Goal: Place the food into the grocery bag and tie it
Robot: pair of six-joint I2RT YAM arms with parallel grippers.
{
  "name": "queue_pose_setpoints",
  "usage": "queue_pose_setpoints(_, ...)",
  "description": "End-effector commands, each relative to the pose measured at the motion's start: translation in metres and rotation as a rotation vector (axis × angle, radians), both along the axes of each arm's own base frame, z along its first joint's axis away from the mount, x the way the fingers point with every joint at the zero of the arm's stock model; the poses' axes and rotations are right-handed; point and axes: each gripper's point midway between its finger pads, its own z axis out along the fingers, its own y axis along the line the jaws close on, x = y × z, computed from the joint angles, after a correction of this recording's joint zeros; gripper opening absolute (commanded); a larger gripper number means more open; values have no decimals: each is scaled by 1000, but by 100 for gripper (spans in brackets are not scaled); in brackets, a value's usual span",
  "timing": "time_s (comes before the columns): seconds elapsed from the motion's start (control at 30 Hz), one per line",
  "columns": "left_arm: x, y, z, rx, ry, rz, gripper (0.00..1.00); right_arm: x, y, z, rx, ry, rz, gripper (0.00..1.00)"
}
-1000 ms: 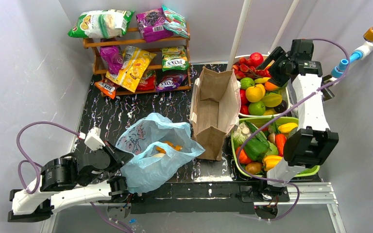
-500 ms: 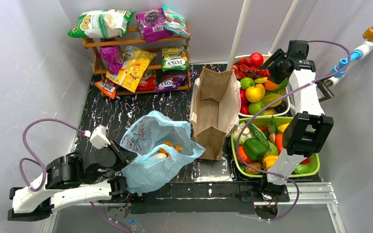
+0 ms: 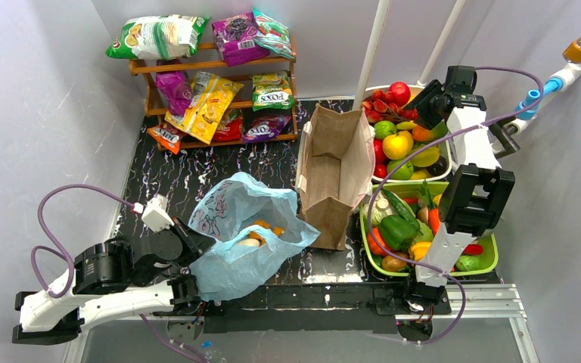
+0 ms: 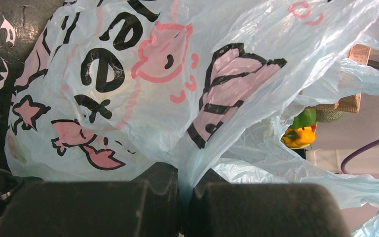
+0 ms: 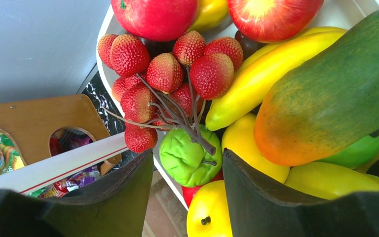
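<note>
The grocery bag lies crumpled on the black tabletop, just left of the brown paper bag, with its mouth turned towards that bag. Inside it some orange food is visible. The left pincer is at the side of the grocery bag far from the paper bag. Its fingers are together, clamped on a fold of the thin blue plastic.

The right pincer hangs to the right of the paper bag, above the white tray of fruit. Its fingers stand apart, with a green lumpy fruit in the tray beyond their tips, below a bunch of red lychees. A green tray with vegetables also stands right of the paper bag.
</note>
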Motion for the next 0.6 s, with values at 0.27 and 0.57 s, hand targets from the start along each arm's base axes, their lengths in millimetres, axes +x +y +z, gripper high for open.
queue_pose_setpoints(0.27, 5, 10, -6, 45, -14, 40, 0, 2, 30, -42, 114, 91, 103, 55)
queue_pose_setpoints(0.57, 6, 12, -7, 48, -16, 50, 0, -9, 31, -61, 83, 178, 158, 54)
